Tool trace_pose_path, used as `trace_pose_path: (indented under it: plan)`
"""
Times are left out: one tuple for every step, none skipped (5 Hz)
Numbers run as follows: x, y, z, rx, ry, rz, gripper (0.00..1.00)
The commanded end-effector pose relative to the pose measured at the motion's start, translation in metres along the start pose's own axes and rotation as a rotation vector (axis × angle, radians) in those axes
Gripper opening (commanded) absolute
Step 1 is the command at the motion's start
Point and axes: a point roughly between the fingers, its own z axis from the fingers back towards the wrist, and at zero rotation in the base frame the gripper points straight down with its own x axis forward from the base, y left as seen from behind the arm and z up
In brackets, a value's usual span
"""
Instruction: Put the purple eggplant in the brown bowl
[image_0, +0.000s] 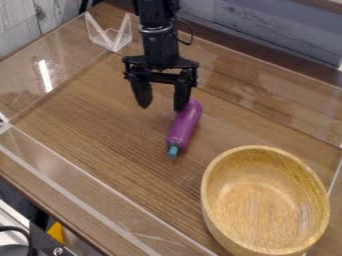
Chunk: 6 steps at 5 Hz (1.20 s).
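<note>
Landmark: the brown bowl (265, 200) — round, light tan, thick-rimmed, on the wooden table (100, 150).
Clear container: transparent piece (6, 122) at the picture's left edge, well apart from the bowl.
Cable: black, with a yellow-orange piece (55, 231) near it, lower left corner, well to the left of the bowl.
Gripper: black, two-fingered (160, 103), beyond the bowl and to its left; fingers spread wide, nothing gripped.
Eggplant: glossy purple, elongated (186, 124), lying on the table outside the bowl, beyond its rim and to the left; teal tip pointing toward the viewer, upper end near the right fingertip.
</note>
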Motion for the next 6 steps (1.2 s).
trace_pose_path:
  plan:
    - [-0.003, -0.011, 0.017, -0.012, -0.074, -0.031, 1.00]
    - [-0.006, -0.019, 0.014, -0.021, -0.084, -0.049, 1.00]
    - [-0.009, -0.026, 0.012, -0.024, -0.093, -0.076, 1.00]
    - [-0.011, -0.031, 0.010, -0.024, -0.101, -0.099, 1.00]
    - [-0.016, -0.041, 0.011, -0.029, -0.100, -0.132, 1.00]
    - [-0.019, -0.050, 0.009, -0.034, -0.101, -0.157, 1.00]
